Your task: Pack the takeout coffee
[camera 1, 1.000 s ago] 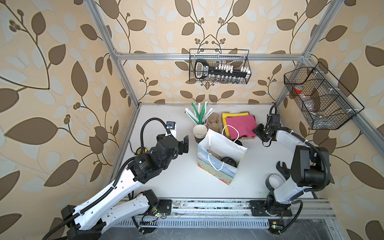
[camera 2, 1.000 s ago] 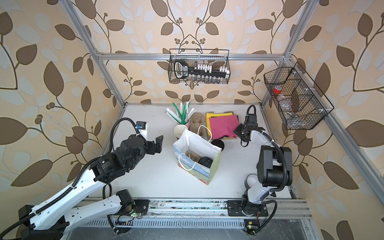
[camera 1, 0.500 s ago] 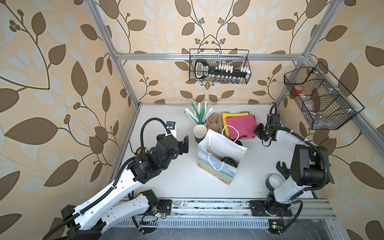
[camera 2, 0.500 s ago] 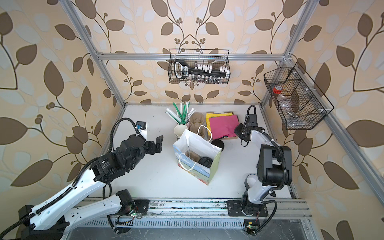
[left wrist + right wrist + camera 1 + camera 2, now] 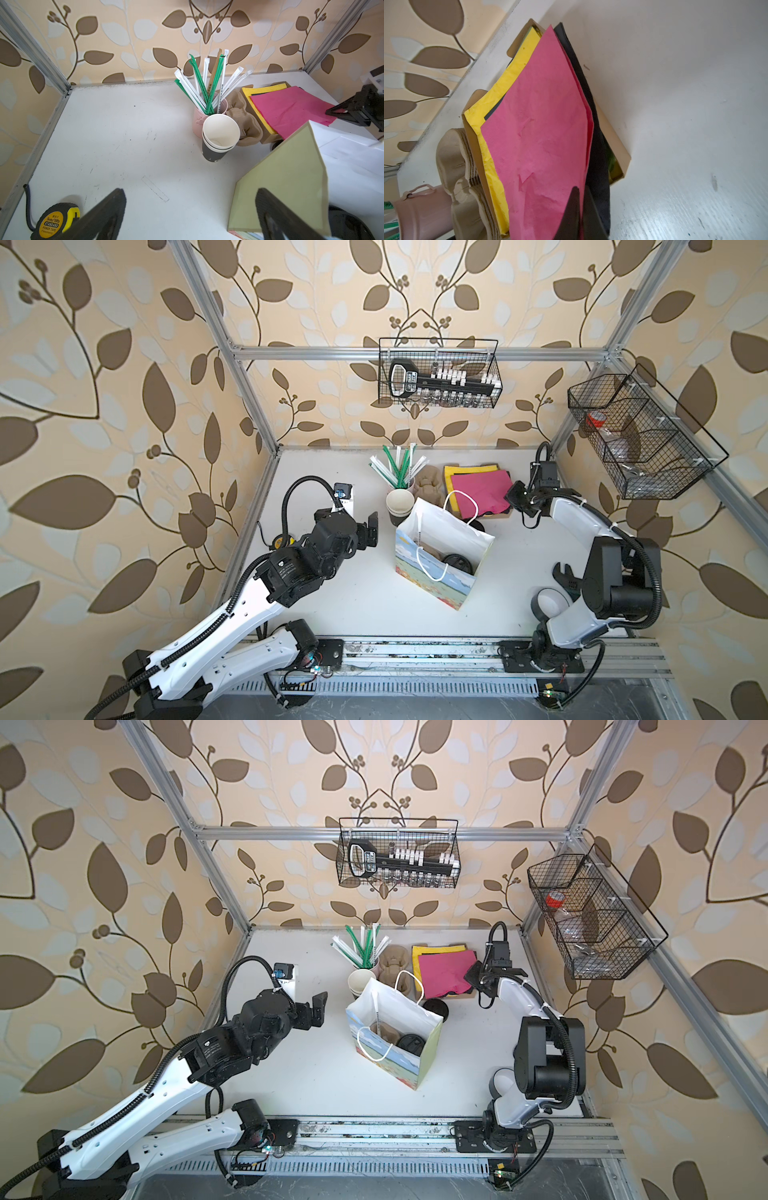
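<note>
Inside bag: black-lidded coffee | left pincer apart | right pincer clamps napkin

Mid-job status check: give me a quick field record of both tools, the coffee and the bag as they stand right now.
paper bag: upright, mouth open, mid-table
takeout coffee: inside the paper bag; only its black lid shows
cup carrier: in the paper bag, beside the coffee
left tool: open, empty, over bare table left of the paper bag
right tool: shut on the edge of the pink napkin
stacked cups: lidless, behind the paper bag
</note>
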You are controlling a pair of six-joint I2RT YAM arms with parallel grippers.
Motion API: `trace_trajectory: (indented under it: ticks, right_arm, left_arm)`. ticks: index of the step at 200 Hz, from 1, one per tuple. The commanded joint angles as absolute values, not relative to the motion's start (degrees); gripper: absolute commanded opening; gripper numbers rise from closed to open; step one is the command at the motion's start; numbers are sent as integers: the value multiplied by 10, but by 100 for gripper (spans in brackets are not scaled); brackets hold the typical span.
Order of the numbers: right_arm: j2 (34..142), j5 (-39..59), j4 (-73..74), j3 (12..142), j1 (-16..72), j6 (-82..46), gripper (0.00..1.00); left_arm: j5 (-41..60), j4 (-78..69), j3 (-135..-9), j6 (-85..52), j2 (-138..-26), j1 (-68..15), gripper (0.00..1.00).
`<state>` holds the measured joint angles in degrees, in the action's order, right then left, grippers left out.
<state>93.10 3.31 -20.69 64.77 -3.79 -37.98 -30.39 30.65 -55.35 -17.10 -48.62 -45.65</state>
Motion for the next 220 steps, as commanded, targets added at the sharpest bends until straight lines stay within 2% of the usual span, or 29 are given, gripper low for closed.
trace_trajectory:
  ticks: [1, 68, 131, 170, 190, 220]
  right_arm:
    - [918, 8, -233, 672, -32, -369, 1]
    - [875, 43, -247, 727, -8, -362, 0]
    - [685, 102, -181, 721, -3, -394, 0]
    - [571, 132, -204, 740, 18, -399, 0]
    - [533, 148, -245, 775, 62, -378, 0]
    - [487, 96, -301, 825, 186, -350, 0]
  left_arm:
    - [-309, 305, -573, -175, -485, -450, 99]
    - [-312, 305, -572, -175, -480, -449, 99]
    - [-317, 305, -571, -175, -474, -450, 99]
    - [-325, 304, -569, -179, -467, -449, 99]
    - [-325, 306, -569, -180, -467, -449, 99]
    - [-323, 306, -571, -183, -466, -449, 99]
